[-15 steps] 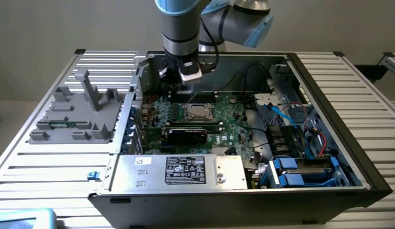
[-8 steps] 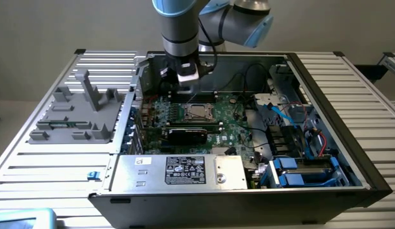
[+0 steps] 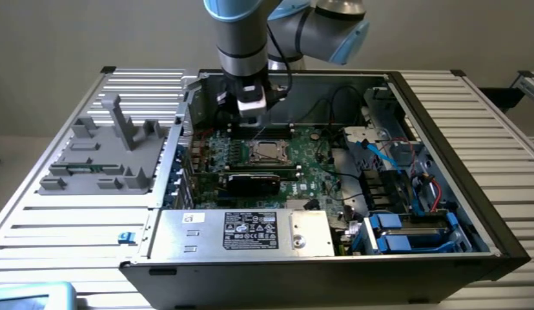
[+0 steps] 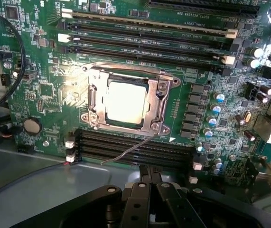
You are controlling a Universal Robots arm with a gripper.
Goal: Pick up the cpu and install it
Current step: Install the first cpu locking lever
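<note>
**cpu [image 3: 268,152] lies in its socket as an empty gripper [image 3: 252,119] hangs over the board**

Exterior view: the silver-topped cpu sits flat in the socket at the middle of the green motherboard [image 3: 318,174], inside the open computer case [image 3: 456,129]. The arm reaches down from above, with the gripper just beyond the socket on the side away from the camera. It is above the board and holds nothing. A black card [image 3: 254,181] lies on the near side of the socket. A grey parts fixture [image 3: 103,155] stands outside the case on the exterior view's left.

Wrist view: the cpu [image 4: 128,102] shows bright and square inside the metal socket frame [image 4: 160,95], level with it and apart from the gripper [image 4: 149,179]. The jaws are closed together with nothing between them. A thin wire lever [image 4: 126,153] juts out from the frame across the black memory slots [image 4: 135,145]. It is not latched.

By the look of things, the pick and the placing are done and the work is at its seating stage. Any further move here would call for a steady, vertical approach that pushes the lever down and keeps clear of the slots beside it.
</note>
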